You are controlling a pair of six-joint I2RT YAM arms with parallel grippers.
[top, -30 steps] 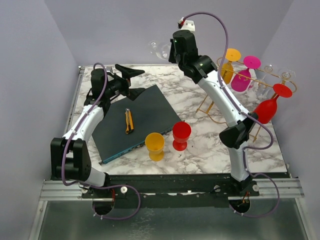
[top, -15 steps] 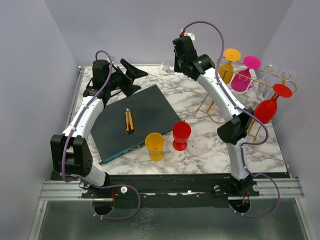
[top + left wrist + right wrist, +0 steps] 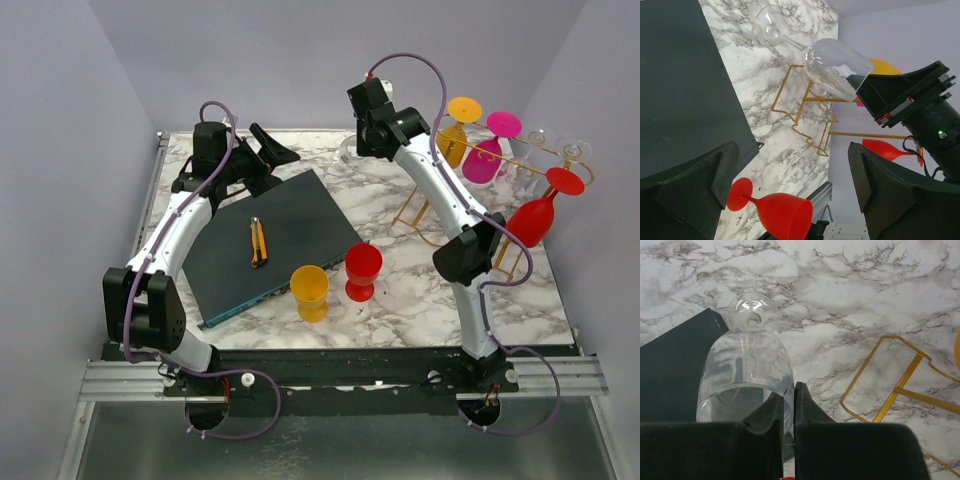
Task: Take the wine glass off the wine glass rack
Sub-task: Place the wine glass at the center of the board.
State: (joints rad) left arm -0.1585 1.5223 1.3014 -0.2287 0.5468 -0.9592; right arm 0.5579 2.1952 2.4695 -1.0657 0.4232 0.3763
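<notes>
the clear wine glass (image 3: 747,375) is brought down from high up but is still well above the marble, pinched by its rim in the closed right gripper (image 3: 788,400), with the wine glass rack (image 3: 897,388) well off to that gripper's right, so removal is judged done and only set-down remains. the left gripper (image 3: 790,175) is held wide open and empty. counted: one glass held, three coloured glasses (image 3: 485,158) hung on the rack (clear ones there too faint to count), two standing glasses (image 3: 309,290), one knife (image 3: 257,243) and one mat (image 3: 290,215) on the gripper's near side.

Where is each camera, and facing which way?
Top external: high behind left arm and right arm, looking down at the table; both show.
Left wrist: looks across at the wine glass rack and wine glass; open left gripper frames it.
Right wrist: looks down; right gripper pinches that glass's rim.
Wrist views share glass and rack.
</notes>
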